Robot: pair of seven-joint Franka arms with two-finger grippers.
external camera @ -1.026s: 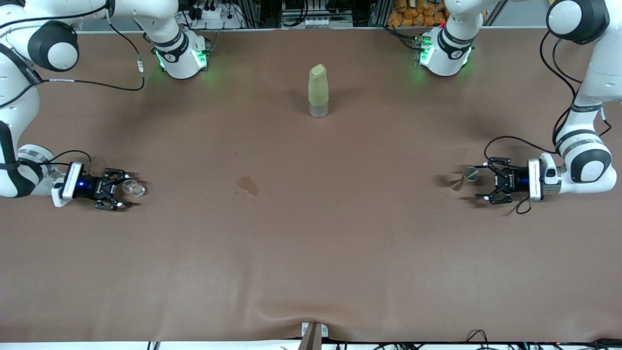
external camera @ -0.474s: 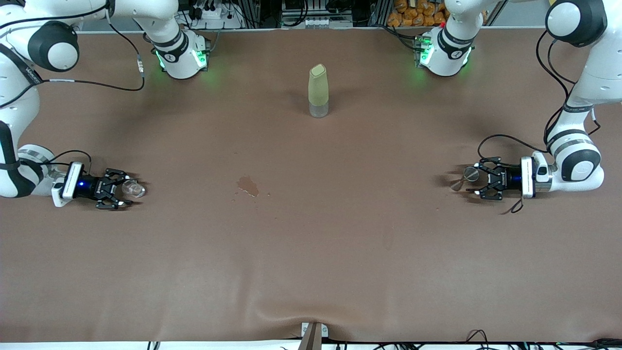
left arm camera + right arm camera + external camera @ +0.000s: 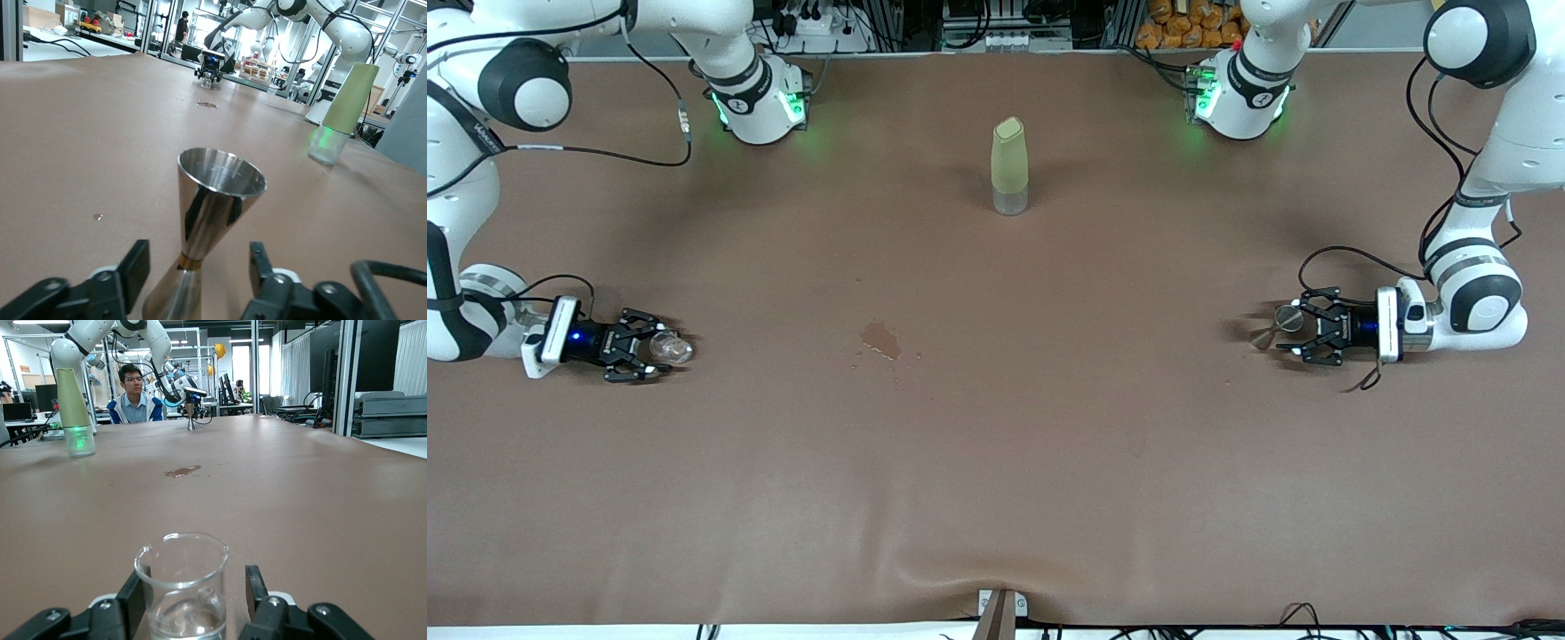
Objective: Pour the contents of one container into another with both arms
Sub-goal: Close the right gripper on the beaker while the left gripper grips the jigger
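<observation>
My right claw (image 3: 643, 348) straddles the tiny clear glass cup (image 3: 182, 587) on the brown table (image 3: 996, 427), fingers (image 3: 255, 585) apart; its wrist view shows liquid inside. My left claw (image 3: 1303, 332) brackets the silvery hourglass jigger (image 3: 207, 220), not gripping.

A wide brown matte tabletop (image 3: 996, 462) fills the front view, with a soft wrinkle near the edge closest to the front camera and a small dark wet stain (image 3: 880, 339) toward its middle. A grey metal bracket (image 3: 1000, 609) clamps that closest edge. Along the table's top edge stands a dark rack (image 3: 996, 22) of cables and power strips, with orange packets (image 3: 1192, 22) stacked beside it. The right wrist view shows a workshop hall with bright ceiling strip lights (image 3: 37, 322), tall glass partitions (image 3: 313, 367), grey desks (image 3: 393, 407) and a seated man in glasses and a blue jacket (image 3: 135, 400).
</observation>
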